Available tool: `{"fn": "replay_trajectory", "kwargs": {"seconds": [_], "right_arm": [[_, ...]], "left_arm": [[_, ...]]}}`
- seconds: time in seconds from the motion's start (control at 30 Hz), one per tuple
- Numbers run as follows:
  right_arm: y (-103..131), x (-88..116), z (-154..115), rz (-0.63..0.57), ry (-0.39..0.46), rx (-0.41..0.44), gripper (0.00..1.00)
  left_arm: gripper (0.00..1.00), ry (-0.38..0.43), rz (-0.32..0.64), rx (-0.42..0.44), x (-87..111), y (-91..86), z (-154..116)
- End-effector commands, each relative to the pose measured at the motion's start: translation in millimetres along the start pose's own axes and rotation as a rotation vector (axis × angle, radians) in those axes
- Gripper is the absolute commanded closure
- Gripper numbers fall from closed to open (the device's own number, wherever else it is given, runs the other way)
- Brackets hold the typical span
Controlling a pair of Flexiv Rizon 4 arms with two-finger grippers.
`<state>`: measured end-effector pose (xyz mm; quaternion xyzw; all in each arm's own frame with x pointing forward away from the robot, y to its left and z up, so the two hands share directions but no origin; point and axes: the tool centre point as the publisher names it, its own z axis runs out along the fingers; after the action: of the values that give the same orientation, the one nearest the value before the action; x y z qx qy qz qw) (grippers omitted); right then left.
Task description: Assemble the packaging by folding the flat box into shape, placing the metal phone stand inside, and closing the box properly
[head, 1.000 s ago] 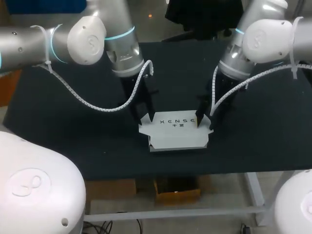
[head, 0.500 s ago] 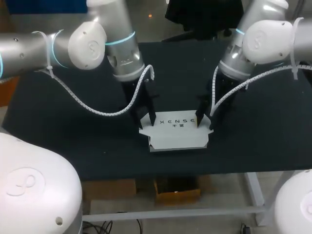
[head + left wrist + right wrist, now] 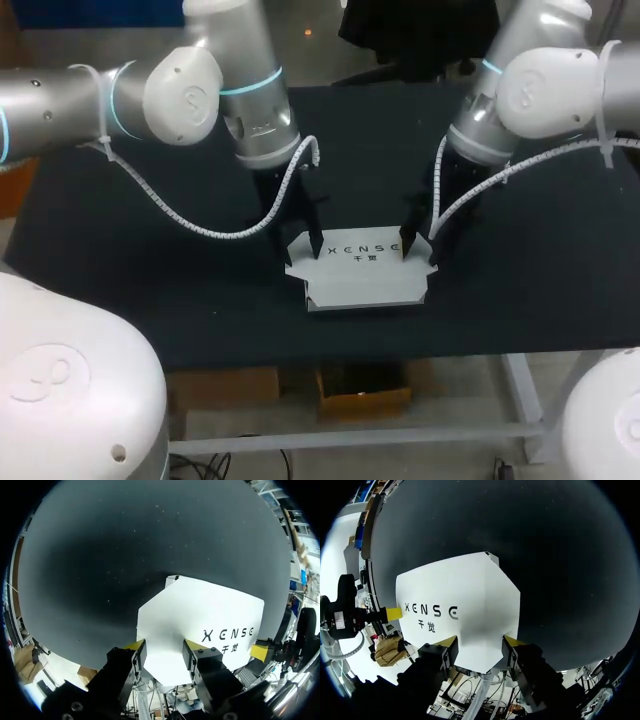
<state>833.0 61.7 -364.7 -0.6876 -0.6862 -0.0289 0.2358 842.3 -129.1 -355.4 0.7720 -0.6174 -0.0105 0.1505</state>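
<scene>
Toward the front middle of the black-covered table [image 3: 150, 270]: white cardboard box [image 3: 365, 282], partly folded, broad panel facing up, small flaps sticking out at both ends. Bears one line of black capital lettering [image 3: 362, 248] across the panel's far half, with two smaller characters centred beneath (plain to see in all three views, not spelled out).

Over the box's left end: left gripper [image 3: 300, 243], pointing down at the table. Stands with fingers parted wide, yellow tips on either side of the left end flap [image 3: 161, 652]. Seen from the left wrist, white card filling the gap between the tips and narrowing toward the gripper body. Close to both tips, yet no clear squeeze from two sides, so taken as spread rather than clamped.

Over the box's right end: right gripper [image 3: 417, 250], likewise pointing down, fingers spread wide. Straddles the right end flap [image 3: 480, 647] in the same manner, card tapering between the two yellow tips, a firm pinch not evident.

Beyond the lettering in each wrist view: one yellow tip of the other arm's gripper, at the box's far end.

Along each forearm: white spiral-wrapped cable [image 3: 200, 222], hanging in a loop above the cloth.
</scene>
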Motion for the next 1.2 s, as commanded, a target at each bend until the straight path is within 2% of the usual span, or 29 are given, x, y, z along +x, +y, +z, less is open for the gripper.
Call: {"fn": "replay_trajectory", "kwargs": {"seconds": [0.03,0.67,0.73,1.03,1.2], "right_arm": [[-2.0,-1.4,1.7,-0.001,0.005,-0.006,0.45],[0.0,-3.0,2.6,0.014,0.003,-0.008,0.46],[0.0,-3.0,2.6,0.014,0.003,-0.008,0.43],[0.0,-3.0,2.6,0.014,0.003,-0.008,0.43],[0.0,-3.0,2.6,0.014,0.003,-0.008,0.41]], "left_arm": [[0.52,-0.004,0.002,0.007,1.1,1.5,-0.7],[0.53,-0.018,0.006,0.016,1.3,0.4,-0.6],[0.45,-0.018,0.006,0.016,1.3,0.4,-0.6],[0.37,-0.018,0.006,0.016,1.3,0.4,-0.6],[0.41,-0.018,0.006,0.016,1.3,0.4,-0.6]]}}
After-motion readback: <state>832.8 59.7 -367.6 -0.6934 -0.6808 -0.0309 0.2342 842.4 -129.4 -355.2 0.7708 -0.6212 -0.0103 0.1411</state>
